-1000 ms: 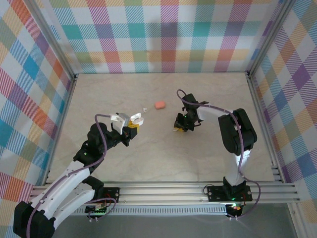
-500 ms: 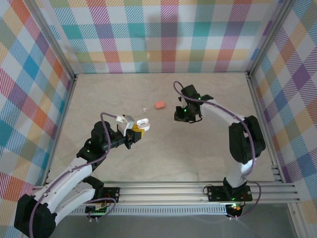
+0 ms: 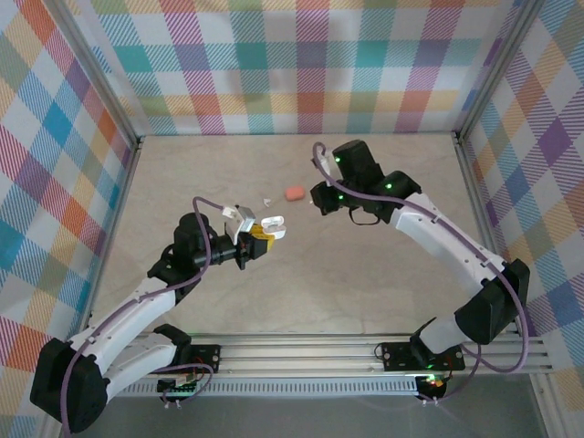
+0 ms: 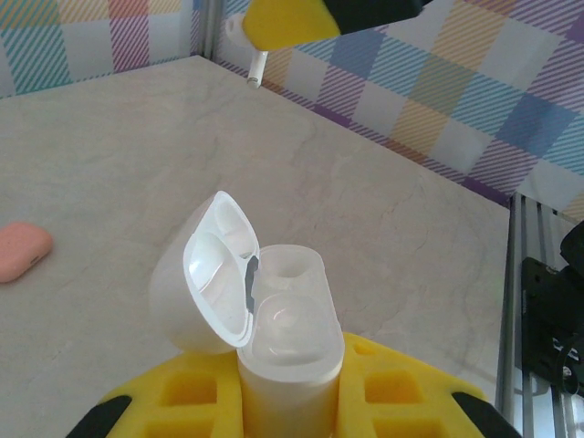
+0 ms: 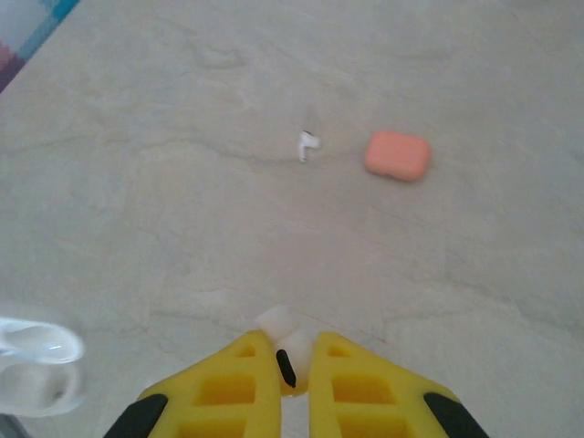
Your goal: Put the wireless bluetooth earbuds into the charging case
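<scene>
left gripper (image 3: 256, 242): clamped on open white case (image 4: 287, 319), slots look empty
right gripper (image 5: 285, 351): pinching one white earbud (image 5: 274, 321), not in yet
leftover: other earbud (image 5: 307, 143) loose near pink case (image 5: 398, 155)

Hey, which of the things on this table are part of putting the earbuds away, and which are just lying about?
In the job:
white case, lid open, in the left gripper
held bud, white, pinched in the right gripper
loose bud, white, on the table

Lying about for now:
pink case, shut, beside the loose bud
</scene>
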You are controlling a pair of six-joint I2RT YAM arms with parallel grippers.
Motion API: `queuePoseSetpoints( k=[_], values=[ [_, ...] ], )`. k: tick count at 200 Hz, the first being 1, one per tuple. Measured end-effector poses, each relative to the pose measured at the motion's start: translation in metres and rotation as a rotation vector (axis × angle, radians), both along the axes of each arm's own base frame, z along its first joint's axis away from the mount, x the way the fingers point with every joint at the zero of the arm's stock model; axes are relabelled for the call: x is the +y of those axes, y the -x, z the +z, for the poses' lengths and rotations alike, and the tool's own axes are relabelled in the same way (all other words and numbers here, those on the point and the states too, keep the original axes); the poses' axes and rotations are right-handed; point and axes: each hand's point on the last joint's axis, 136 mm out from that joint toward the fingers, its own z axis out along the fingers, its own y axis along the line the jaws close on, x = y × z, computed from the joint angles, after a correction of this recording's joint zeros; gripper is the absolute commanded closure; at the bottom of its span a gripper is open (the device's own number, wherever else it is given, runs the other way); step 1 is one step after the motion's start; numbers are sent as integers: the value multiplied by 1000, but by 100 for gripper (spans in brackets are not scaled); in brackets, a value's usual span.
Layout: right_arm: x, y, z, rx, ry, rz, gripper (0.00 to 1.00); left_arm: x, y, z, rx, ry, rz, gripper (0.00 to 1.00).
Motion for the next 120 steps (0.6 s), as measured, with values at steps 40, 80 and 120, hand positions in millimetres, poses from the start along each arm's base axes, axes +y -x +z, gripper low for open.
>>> queuePoseSetpoints(
  k=[40, 80, 120],
  values=[
    [31, 27, 19, -99, 42, 154, 90, -4, 0, 5, -1, 6, -26, 100],
    [51, 47, 26, -188, 99, 285, 89, -5, 1, 6, -2, 9, -33, 100],
    [61, 59, 25, -242, 140, 374, 88, -5, 2, 7, -2, 11, -37, 100]
  ],
)
